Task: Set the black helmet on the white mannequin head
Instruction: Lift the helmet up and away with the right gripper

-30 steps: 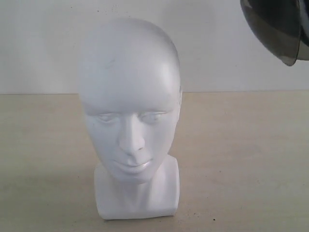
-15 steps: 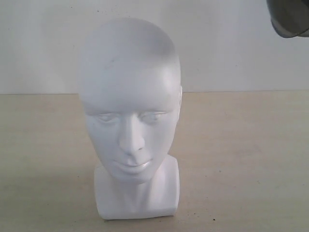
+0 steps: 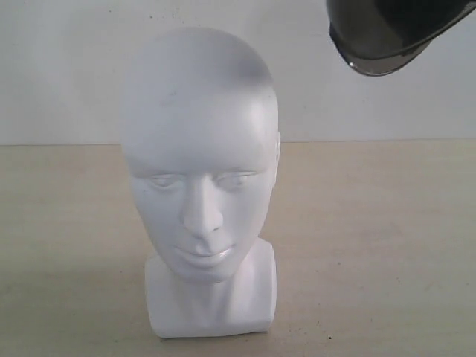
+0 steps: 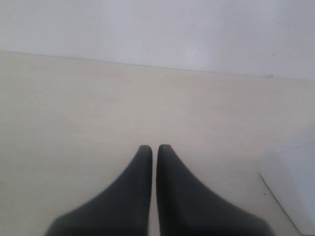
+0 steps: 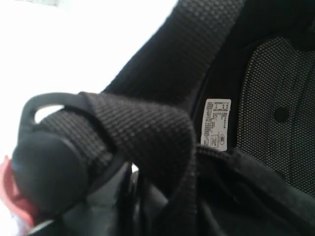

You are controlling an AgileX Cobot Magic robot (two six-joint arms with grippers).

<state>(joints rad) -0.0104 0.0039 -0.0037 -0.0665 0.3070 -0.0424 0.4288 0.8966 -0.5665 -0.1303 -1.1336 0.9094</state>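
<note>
Black helmet (image 3: 387, 37) hangs high on the right, well apart from the white mannequin head (image 3: 199, 149) upright on the worktop (image 3: 372, 245); the right end effector grips the helmet, the left end effector (image 4: 154, 147) is clenched empty, and a loose chin strap (image 5: 147, 132) may snag and topple the head.
</note>
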